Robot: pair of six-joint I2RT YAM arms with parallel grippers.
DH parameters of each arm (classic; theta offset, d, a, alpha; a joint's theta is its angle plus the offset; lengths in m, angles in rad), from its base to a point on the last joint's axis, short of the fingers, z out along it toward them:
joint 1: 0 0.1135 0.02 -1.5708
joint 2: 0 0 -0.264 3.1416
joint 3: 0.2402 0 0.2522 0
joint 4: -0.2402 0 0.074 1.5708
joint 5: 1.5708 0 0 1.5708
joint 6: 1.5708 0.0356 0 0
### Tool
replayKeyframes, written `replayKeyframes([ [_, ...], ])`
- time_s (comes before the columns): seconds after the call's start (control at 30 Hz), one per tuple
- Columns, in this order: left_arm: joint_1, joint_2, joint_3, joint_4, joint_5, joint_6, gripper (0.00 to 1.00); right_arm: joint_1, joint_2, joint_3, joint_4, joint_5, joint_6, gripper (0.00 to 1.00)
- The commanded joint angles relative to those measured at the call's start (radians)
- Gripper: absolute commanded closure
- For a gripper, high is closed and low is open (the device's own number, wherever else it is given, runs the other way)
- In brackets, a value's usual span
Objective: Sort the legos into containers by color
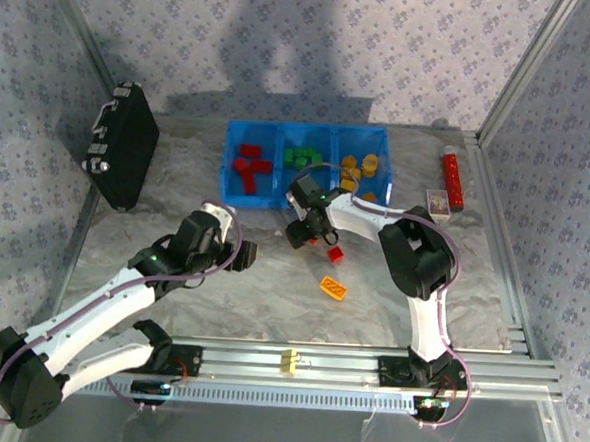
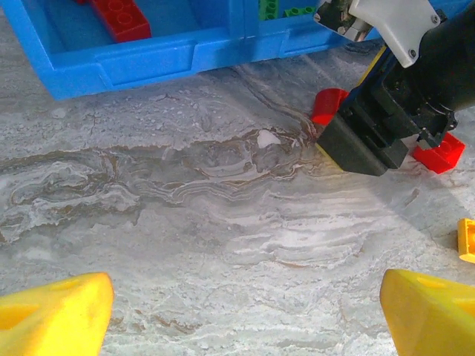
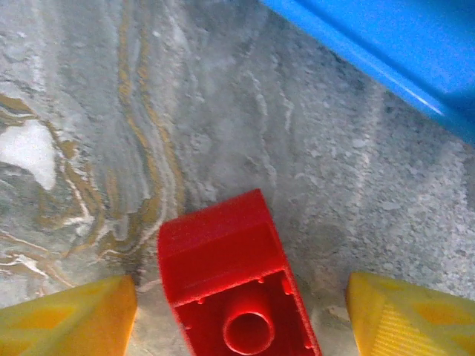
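Right gripper (image 3: 237, 326): jaws partly open astride the red lego (image 3: 226, 282), seemingly clear of both its sides.
Left gripper (image 2: 237, 315): wide open, empty, above the bare table (image 2: 185, 222).
Red lego: on the table, near the front wall of the blue bin (image 1: 261, 200).
Orange lego (image 1: 333, 286): mid-table, nearer the near edge.
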Motion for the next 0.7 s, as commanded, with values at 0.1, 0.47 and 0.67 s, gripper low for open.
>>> replayKeyframes([
  [0.1, -0.007, -0.017, -0.003, 0.007, -0.012, -0.001, 0.07, 0.037, 0.017, 0.013, -0.053, 0.072, -0.009, 0.41],
  [0.47, -0.005, -0.073, -0.005, -0.002, -0.039, -0.001, 0.07, 0.123, -0.073, 0.045, -0.090, 0.153, -0.009, 0.70],
  [0.67, 0.009, -0.104, -0.005, -0.024, -0.032, -0.007, 0.07, 0.140, -0.130, 0.163, -0.131, 0.115, -0.034, 0.69],
])
